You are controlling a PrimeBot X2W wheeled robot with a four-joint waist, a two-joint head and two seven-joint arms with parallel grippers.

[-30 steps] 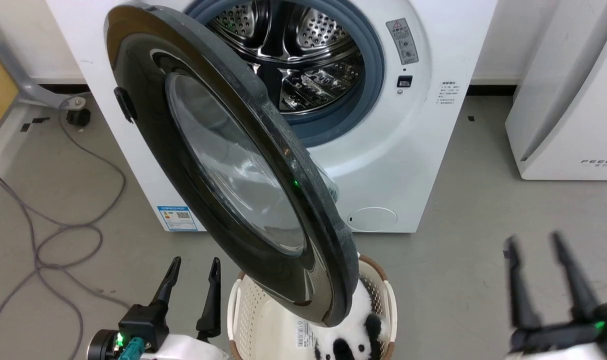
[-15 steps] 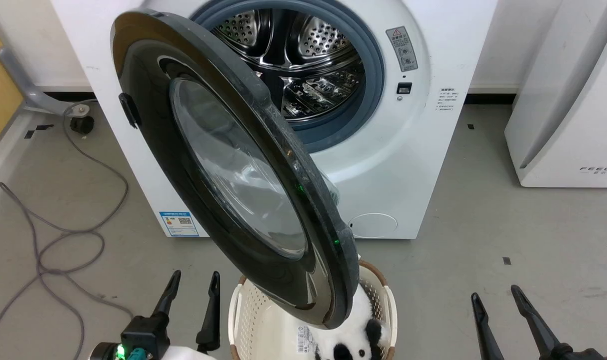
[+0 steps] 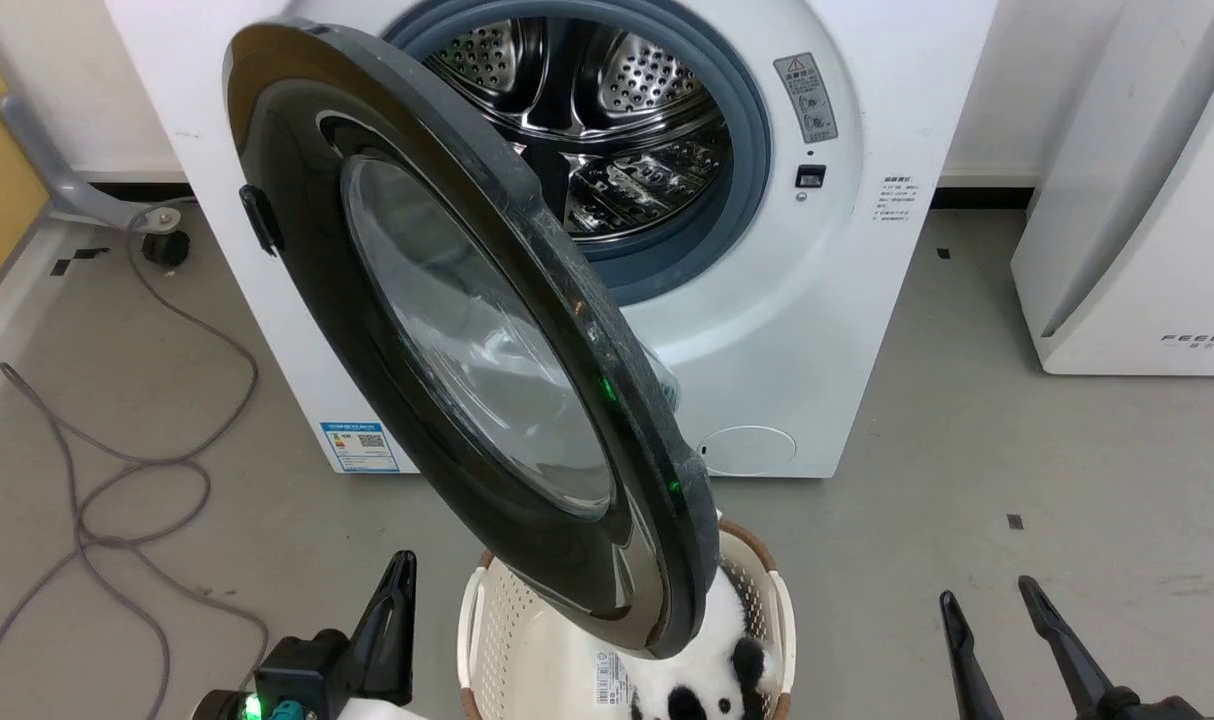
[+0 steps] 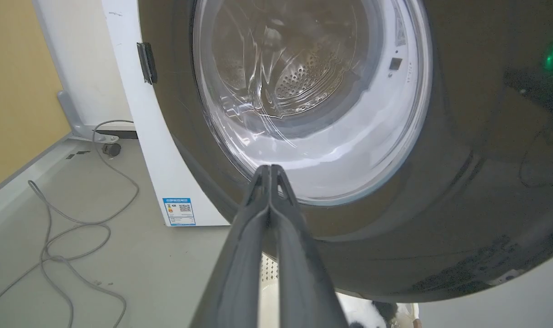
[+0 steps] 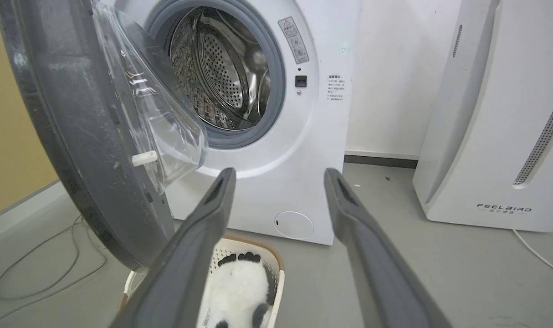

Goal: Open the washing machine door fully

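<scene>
Head: washing machine door (image 3: 447, 330) hangs roughly half open off the washing machine (image 3: 797, 330), its lower edge over the basket (image 3: 479, 610). Left pincer (image 3: 402, 570) together, empty. Right pincer (image 3: 986, 592) apart, empty.
Left wrist: closed tips aim at the glossy outer face. A push there could skid off the dome or swing the door shut.
Right wrist: matte inner face at left. Reaching low risks clipping the basket.

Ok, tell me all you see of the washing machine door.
The washing machine door is a glossy black ring around domed clear glass, inner face matte dark grey, hinged at the robot's left. It stands partly open over a white basket. The left gripper, jaws shut, points at its outer face, seemingly apart.
</scene>
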